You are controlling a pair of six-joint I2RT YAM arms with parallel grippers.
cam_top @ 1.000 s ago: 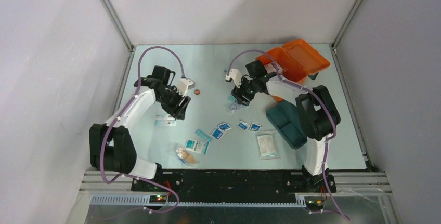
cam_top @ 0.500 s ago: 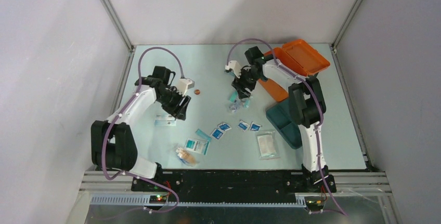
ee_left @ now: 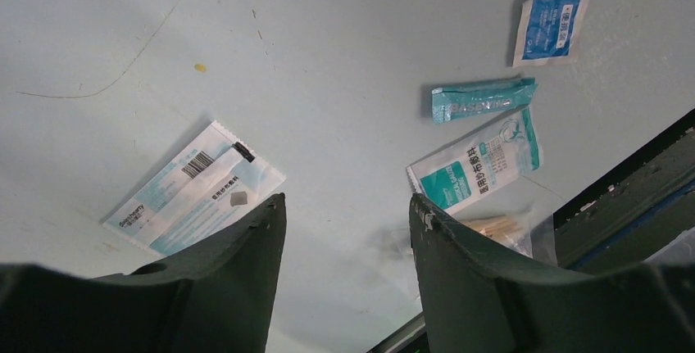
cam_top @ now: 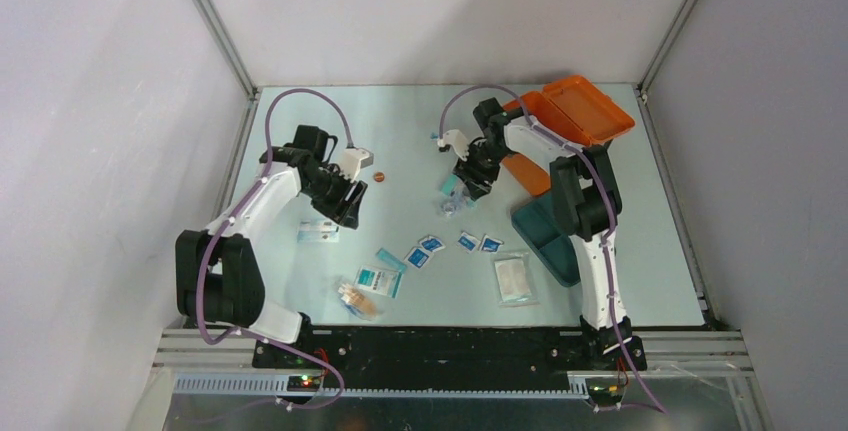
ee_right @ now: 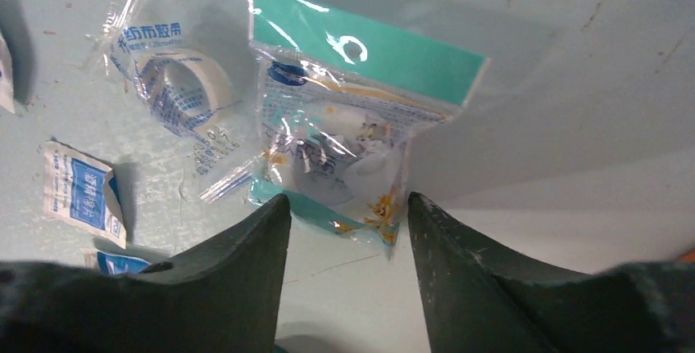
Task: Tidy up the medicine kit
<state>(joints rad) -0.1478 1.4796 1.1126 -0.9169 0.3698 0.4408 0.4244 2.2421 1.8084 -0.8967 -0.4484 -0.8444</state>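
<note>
The orange medicine kit case [cam_top: 575,116] stands open at the back right, and its dark teal tray insert [cam_top: 552,236] lies apart on the table in front of it. My right gripper [cam_top: 470,179] is open and empty, just above a teal-topped clear packet [ee_right: 348,136] beside a wrapped tape roll [ee_right: 176,87]. My left gripper [cam_top: 340,206] is open and empty above the table, near a flat white-blue packet [ee_left: 197,189]; in the left wrist view the open fingertips [ee_left: 262,214] frame bare table.
Small blue-white sachets [cam_top: 430,246] lie mid-table, with a teal gauze packet [cam_top: 378,279], a bag of swabs [cam_top: 358,299] and a clear pad packet [cam_top: 513,279] near the front. A small brown disc [cam_top: 379,177] lies by the left arm.
The right arm has pulled its elbow in and up, and its gripper shifted slightly right over the teal-topped packet. The left arm has barely moved.
</note>
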